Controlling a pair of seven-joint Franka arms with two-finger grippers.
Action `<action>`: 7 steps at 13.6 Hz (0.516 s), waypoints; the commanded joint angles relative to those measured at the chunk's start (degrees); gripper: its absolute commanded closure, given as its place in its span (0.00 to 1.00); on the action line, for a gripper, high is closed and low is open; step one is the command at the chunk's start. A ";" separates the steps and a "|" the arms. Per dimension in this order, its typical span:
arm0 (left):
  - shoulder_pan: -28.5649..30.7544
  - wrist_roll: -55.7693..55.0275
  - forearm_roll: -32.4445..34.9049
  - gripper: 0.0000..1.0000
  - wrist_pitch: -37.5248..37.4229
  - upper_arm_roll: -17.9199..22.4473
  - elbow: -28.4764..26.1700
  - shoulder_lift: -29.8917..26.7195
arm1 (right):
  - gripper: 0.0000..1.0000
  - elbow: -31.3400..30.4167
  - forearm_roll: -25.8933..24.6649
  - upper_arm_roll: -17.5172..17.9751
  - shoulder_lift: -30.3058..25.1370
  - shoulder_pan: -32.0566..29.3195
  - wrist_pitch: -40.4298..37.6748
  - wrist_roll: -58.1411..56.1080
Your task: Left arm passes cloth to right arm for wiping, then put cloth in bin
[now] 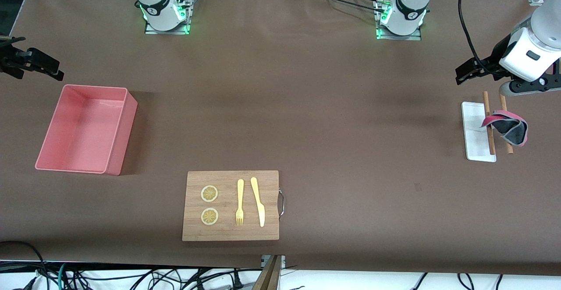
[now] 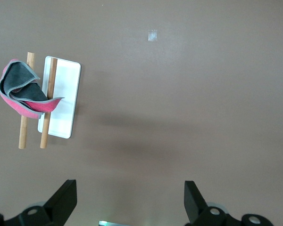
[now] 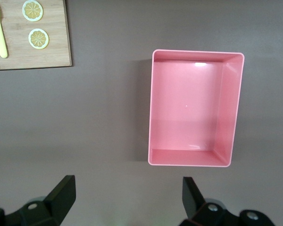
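Pink on one face and dark grey on the other, the cloth (image 1: 508, 125) lay crumpled at the right edge of the front view, draped over two wooden sticks (image 1: 488, 123) and hiding part of them. One stick lay across the white tray (image 1: 475, 143); the second ran just beside the tray on the brown table (image 1: 333, 119).

Above the cloth in that frame hung the left end effector (image 1: 471, 70), its dark fingers (image 2: 63, 200) spread wide and holding nothing. In the left wrist view only the fingertips showed, cut off by the bottom edge.

The bin (image 1: 70, 163), light pink with nothing in it, sat at the middle left of the front view. The right end effector (image 1: 37, 64) hovered at the upper left, cropped by the frame edge, jaws parted and empty; its fingers (image 3: 61, 197) were likewise clipped at the bottom of the right wrist view.

Lower centre of the front view lay a wooden cutting board (image 1: 231, 233) carrying two lemon slices (image 1: 209, 193), a yellow fork (image 1: 239, 202) and a yellow knife (image 1: 258, 201). The right wrist view cut this board off at its upper left corner.
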 commanded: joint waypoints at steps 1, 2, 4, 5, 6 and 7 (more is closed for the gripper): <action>0.62 -0.22 -1.75 0.00 -1.19 0.01 0.40 -0.97 | 0.00 1.05 -0.12 0.20 0.35 -0.56 -0.60 0.30; 0.63 -0.31 -1.84 0.00 -1.37 0.00 0.83 -0.63 | 0.00 1.05 -0.12 0.20 0.35 -0.56 -0.60 0.30; 0.63 -0.05 -1.75 0.00 -1.46 -0.09 1.01 -0.62 | 0.00 1.05 -0.12 0.29 0.35 -0.47 -0.60 0.30; 0.63 0.13 -1.66 0.00 -1.46 -0.09 1.01 -0.62 | 0.00 1.05 -0.12 0.29 0.35 -0.56 -0.60 0.30; 0.63 0.22 -1.49 0.00 -1.46 0.00 1.10 -0.54 | 0.00 1.05 -0.12 0.29 0.35 -0.47 -0.60 0.30; 0.63 0.30 -1.14 0.00 -1.46 0.00 1.27 -0.54 | 0.00 1.05 -0.12 0.20 0.35 -0.47 -0.60 0.30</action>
